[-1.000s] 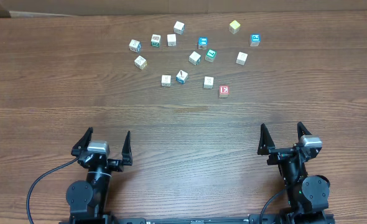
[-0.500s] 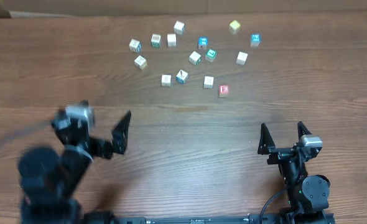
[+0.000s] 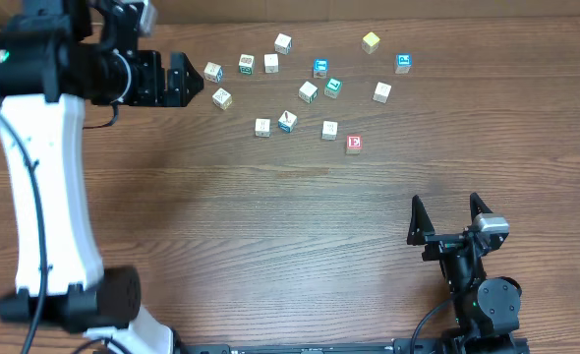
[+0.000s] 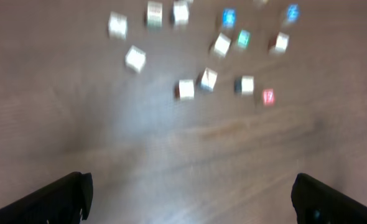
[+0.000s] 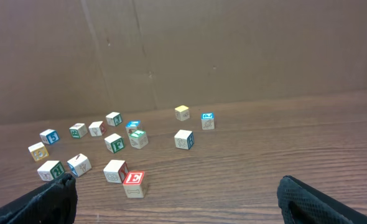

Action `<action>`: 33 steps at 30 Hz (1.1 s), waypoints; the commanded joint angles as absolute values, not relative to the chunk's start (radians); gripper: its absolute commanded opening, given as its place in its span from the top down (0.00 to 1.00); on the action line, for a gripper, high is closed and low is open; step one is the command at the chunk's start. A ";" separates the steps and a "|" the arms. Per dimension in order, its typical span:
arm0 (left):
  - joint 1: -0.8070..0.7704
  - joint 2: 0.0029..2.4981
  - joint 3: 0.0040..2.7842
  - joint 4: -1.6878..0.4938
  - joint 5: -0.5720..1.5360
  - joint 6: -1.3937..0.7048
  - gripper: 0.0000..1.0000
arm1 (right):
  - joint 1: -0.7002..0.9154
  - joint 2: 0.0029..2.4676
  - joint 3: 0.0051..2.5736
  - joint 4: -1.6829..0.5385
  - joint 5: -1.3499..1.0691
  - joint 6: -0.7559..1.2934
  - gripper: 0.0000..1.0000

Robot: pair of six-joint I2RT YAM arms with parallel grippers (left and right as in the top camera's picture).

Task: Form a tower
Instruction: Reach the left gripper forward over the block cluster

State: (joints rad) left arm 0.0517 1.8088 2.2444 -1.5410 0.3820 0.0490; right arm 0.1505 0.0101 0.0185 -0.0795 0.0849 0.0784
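Looking at the overhead: left arm (image 3: pixel 34 177) is stretched from its base at the near-left corner up the left side, elbow at the near-left, pincer turned across toward the cubes (image 3: pixel 308 91). Left pincer (image 3: pixel 187 79) is spread wide, holding nothing, pointing at the left edge of the group. It hangs above the table (image 3: pixel 270 226). Left wrist view is blurred, with the cubes ahead of the fingers and nothing between them.

Right arm (image 3: pixel 477 285) is folded over its base at the near-right. Right pincer (image 3: pixel 445 202) is spread wide and empty, well apart from the cubes.

Tower status: not started. Every cube sits singly on the far half of the table, none on another. Teal-topped cube (image 3: pixel 333 87) is mid-group, just beside a blue-topped cube (image 3: pixel 320 68). Red E cube (image 3: pixel 354 144) is the nearest to the right arm, and the yellow cube (image 3: pixel 371 41) is at the far edge. Right wrist view shows a cardboard wall (image 5: pixel 202 50) behind the group.
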 commanded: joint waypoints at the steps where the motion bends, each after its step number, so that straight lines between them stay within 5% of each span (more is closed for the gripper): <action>1: 0.041 1.922 2.273 -1.586 0.398 -0.041 0.00 | 0.146 0.003 0.008 -0.076 0.088 0.077 0.00; 6: 0.036 2.049 2.273 -1.638 0.483 -0.068 0.04 | 0.146 0.003 0.008 -0.076 0.088 0.077 0.00; 10: 0.023 2.129 2.273 -1.647 0.551 -0.068 0.93 | 0.146 0.003 0.008 -0.076 0.088 0.077 0.00; 11: 0.019 2.142 2.273 -1.647 0.562 -0.068 0.96 | 0.146 0.003 0.008 -0.076 0.088 0.077 0.00; 22: -0.101 2.212 2.273 -1.481 0.584 -0.120 0.96 | 0.146 0.003 0.008 -0.076 0.088 0.077 0.00; 33: -0.302 2.216 2.267 -1.371 0.272 -0.252 0.95 | 0.146 0.003 0.008 -0.077 0.088 0.077 0.00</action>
